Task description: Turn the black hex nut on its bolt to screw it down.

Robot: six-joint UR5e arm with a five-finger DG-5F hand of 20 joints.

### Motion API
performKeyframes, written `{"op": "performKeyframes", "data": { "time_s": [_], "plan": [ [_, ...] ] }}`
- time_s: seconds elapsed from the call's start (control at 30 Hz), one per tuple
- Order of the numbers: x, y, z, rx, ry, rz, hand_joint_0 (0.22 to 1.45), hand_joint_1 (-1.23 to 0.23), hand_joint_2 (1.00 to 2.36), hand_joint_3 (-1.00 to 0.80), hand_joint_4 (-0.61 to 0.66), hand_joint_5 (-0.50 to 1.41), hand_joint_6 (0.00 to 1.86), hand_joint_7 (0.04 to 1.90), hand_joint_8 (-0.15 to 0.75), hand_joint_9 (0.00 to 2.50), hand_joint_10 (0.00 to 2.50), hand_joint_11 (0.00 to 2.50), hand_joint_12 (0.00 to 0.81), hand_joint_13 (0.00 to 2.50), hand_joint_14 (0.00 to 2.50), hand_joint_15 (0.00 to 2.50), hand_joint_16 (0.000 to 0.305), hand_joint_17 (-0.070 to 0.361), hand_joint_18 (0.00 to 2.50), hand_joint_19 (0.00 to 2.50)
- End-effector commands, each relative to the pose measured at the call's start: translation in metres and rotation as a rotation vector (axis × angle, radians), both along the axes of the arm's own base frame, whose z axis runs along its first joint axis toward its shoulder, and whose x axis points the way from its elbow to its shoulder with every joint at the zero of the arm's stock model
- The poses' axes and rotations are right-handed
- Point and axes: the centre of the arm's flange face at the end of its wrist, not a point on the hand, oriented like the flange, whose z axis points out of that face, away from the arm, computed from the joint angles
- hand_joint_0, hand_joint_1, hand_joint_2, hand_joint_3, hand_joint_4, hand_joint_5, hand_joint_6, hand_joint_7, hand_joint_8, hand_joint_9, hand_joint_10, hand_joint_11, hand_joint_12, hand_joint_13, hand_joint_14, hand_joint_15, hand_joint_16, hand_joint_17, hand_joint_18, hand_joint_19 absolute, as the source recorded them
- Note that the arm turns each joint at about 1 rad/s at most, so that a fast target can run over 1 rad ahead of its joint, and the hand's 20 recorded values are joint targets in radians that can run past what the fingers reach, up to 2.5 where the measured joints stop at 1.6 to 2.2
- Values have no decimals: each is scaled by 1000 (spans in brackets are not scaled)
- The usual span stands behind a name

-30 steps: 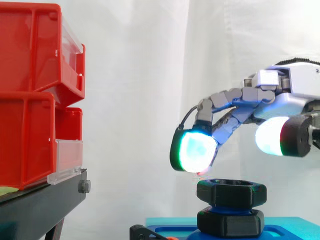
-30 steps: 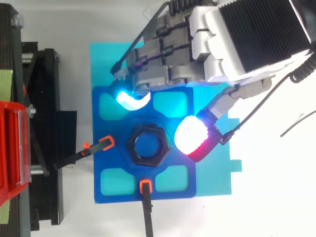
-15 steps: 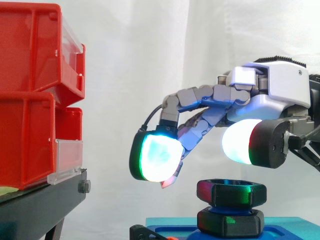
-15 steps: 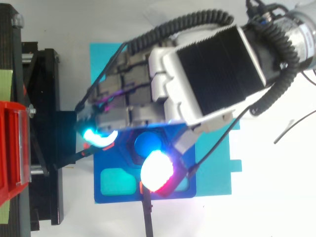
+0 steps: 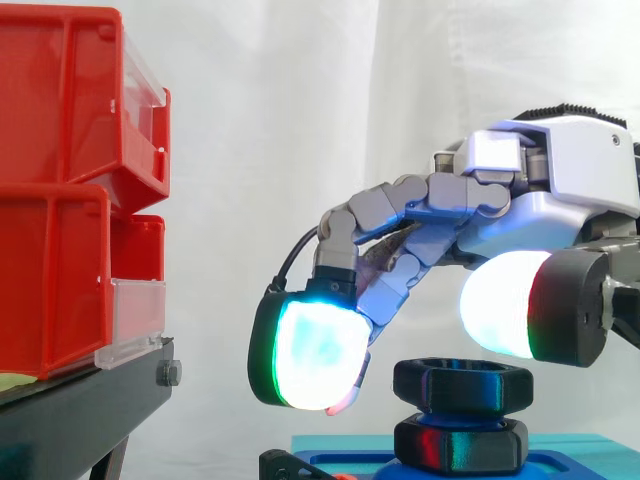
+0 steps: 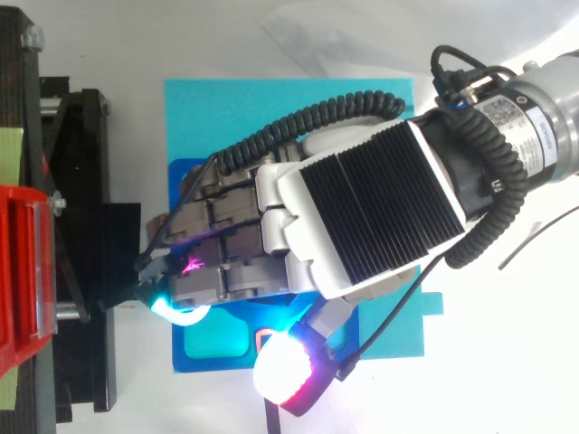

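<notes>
The robot hand (image 5: 560,190) has shifted to frame centre over the black hex nut (image 5: 461,385), fingers wide, not yet gripping

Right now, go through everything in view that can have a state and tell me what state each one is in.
hand: open, fingers relaxed, hovering above the nut, holding nothing.
black hex nut: stacked on the lower hex piece; not gripped.
lower hex piece: seated on the blue plate.
red bins: stacked on the black stand; contents hidden.
</notes>
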Motion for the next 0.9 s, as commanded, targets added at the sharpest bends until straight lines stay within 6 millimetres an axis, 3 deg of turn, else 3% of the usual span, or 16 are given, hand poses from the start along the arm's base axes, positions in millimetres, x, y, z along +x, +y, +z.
{"op": "performKeyframes", "data": {
  "time_s": [0.0, 0.1, 0.23, 0.33, 0.43, 0.6, 0.87],
  "plan": [
    [0, 0, 0, 1, 3, 2, 521, -343, 1000, -500, 314, -73, 696, 865, 350, 693, 10, 297, 365, 316, 1, 41, 53, 119, 258, 390],
    [0, 1, 0, -1, 2, 8, 507, -349, 1000, -500, 319, -126, 500, 1017, 305, 454, 3, 123, 371, 274, 0, 0, 55, 123, 237, 337],
    [-1, -1, 0, -1, -1, 8, 498, -356, 1000, -500, 187, -258, 501, 675, 260, 239, 0, 0, 366, 232, 0, 0, 56, 127, 186, 292],
    [0, -1, 0, -1, -2, 8, 485, -290, 1000, -500, 108, -300, 501, 655, 192, 0, 1, 0, 359, 49, 0, 0, 54, 122, 0, 349],
    [-1, -2, 0, -1, 1, 7, 457, -243, 1000, -500, 52, -300, 501, 646, 132, 0, 1, 0, 363, 0, 1, 0, 56, 127, 0, 329],
    [-2, -4, -1, -1, 10, 4, 416, -135, 1000, -500, 29, -300, 501, 664, 118, 0, 0, 83, 373, 0, 0, 19, 60, 135, 0, 343],
    [-6, -11, -4, -4, 34, 11, 423, -150, 1000, -500, 177, -300, 501, 669, 178, 0, 0, 18, 394, 0, 0, 0, 65, 146, 0, 333]
  ]
}}
